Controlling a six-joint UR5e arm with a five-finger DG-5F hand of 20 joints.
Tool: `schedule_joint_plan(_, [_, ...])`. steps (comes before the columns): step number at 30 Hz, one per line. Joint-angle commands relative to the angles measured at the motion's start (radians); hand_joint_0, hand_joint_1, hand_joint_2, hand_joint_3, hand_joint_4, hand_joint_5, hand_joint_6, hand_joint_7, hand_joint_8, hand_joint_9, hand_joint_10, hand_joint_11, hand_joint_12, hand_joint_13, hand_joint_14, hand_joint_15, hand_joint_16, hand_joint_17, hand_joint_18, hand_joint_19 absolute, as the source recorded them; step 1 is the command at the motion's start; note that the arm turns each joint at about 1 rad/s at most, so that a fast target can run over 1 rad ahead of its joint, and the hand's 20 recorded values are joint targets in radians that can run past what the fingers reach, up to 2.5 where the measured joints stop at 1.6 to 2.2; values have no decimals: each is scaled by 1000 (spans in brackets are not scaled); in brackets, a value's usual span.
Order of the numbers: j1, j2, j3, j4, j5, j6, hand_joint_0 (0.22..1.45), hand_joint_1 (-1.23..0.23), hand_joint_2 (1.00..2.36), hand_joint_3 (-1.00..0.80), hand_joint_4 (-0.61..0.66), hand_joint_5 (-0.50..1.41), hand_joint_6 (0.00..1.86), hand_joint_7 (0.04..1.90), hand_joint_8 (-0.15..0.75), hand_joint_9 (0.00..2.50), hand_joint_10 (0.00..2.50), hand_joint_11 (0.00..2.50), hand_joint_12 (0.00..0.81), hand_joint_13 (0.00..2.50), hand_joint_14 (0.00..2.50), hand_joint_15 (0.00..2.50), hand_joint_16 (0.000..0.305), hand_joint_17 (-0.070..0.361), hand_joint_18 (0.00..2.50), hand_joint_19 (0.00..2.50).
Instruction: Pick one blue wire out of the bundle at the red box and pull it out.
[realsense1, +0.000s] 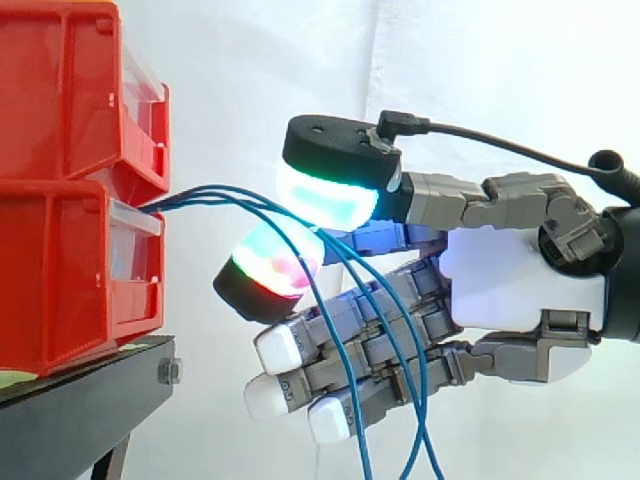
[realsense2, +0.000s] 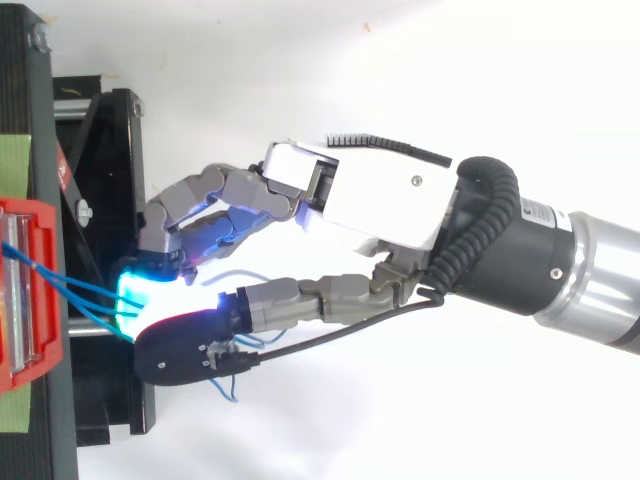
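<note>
A robot hand (realsense1: 520, 280) reached in from the right toward stacked red bins (realsense1: 60, 200) on a black stand (realsense1: 80, 400), before a white curtain (realsense1: 480, 60). A bundle of blue wires (realsense1: 215, 192) came out at the front of the lower bin, arced right and hung down across the hand. The thumb (realsense1: 330, 195), glowing green, and one finger glowing red and green (realsense1: 270, 262) were closed together on the wires. How many were caught could not be told. The other fingers (realsense1: 285, 345) lay fairly straight below.

Blue wires (realsense1: 205, 194) run off side view at 6 o'clock, ends unseen. Red bins (realsense1: 60, 200) cut at 9 o'clock. Which wire sits between pads (realsense1: 330, 195): hidden by glow.
</note>
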Motion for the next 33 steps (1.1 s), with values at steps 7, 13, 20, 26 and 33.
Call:
schedule_joint_plan(7, [0, 1, 2, 0, 0, 0, 529, -426, 1001, -487, 225, -196, 896, 921, 377, 840, 15, 599, 457, 710, 13, 385, 63, 142, 681, 496])
schedule_joint_plan(13, [2, 1, 2, 0, 2, 0, 550, -628, 1008, -389, 227, -208, 908, 953, 374, 814, 15, 613, 452, 696, 14, 390, 62, 140, 660, 503])
schedule_joint_plan(20, [3, 1, 3, 0, 2, 6, 631, -758, 1016, -254, 158, -218, 931, 963, 346, 757, 16, 627, 433, 689, 13, 380, 59, 133, 671, 461])
schedule_joint_plan(26, [5, 1, 3, -6, 0, 28, 611, -681, 1016, -251, 168, -212, 935, 975, 349, 799, 16, 601, 431, 701, 15, 386, 59, 133, 670, 493])
schedule_joint_plan(33, [5, 1, 6, -20, 0, 38, 614, -627, 1018, -178, 102, -206, 930, 1107, 350, 822, 15, 576, 430, 708, 14, 382, 59, 133, 659, 500])
